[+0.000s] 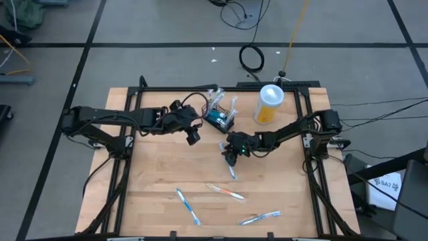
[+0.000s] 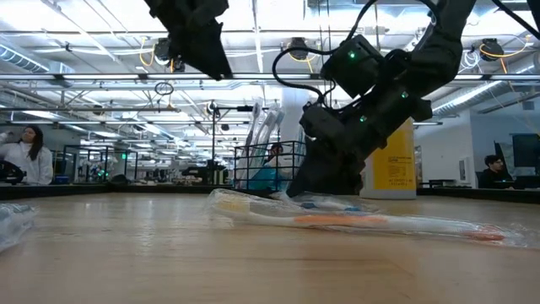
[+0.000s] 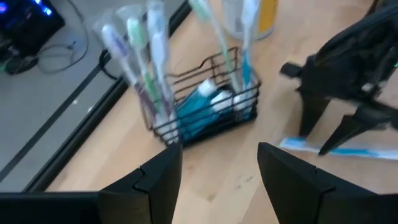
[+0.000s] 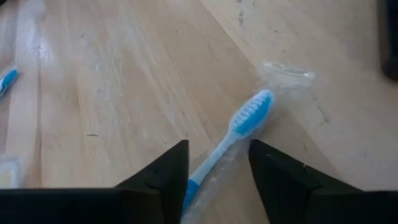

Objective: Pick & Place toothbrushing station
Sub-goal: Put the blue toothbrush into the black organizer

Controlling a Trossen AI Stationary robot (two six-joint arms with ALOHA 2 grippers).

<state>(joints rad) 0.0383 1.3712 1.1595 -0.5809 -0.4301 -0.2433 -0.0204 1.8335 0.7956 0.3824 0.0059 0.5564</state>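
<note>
Nearest the front edge of the bench (image 1: pixel 160 174) lie three wrapped toothbrushes: one (image 1: pixel 188 206) at the left, one (image 1: pixel 225 192) in the middle, one (image 1: pixel 260 217) at the right, all well apart from the arms. Farther in, the right gripper (image 1: pixel 231 158) is down at the bench over a blue-and-white wrapped toothbrush (image 4: pixel 239 127), its fingers (image 4: pixel 163 177) parted to either side of the handle and not yet pinching it. To do this well, I judge it should close squarely across the handle, catching the stiff stem rather than only the loose clear wrapper, then lift straight up. Beyond and toward the left arm stands the toothbrushing station (image 3: pixel 205 106), a black wire basket already holding upright brushes and a blue tube, near the right gripper but apart from it. The left gripper (image 1: pixel 192 137) hangs just beside the basket, partly open and empty. Behind is a yellow-and-white canister (image 1: pixel 269 104).
</note>
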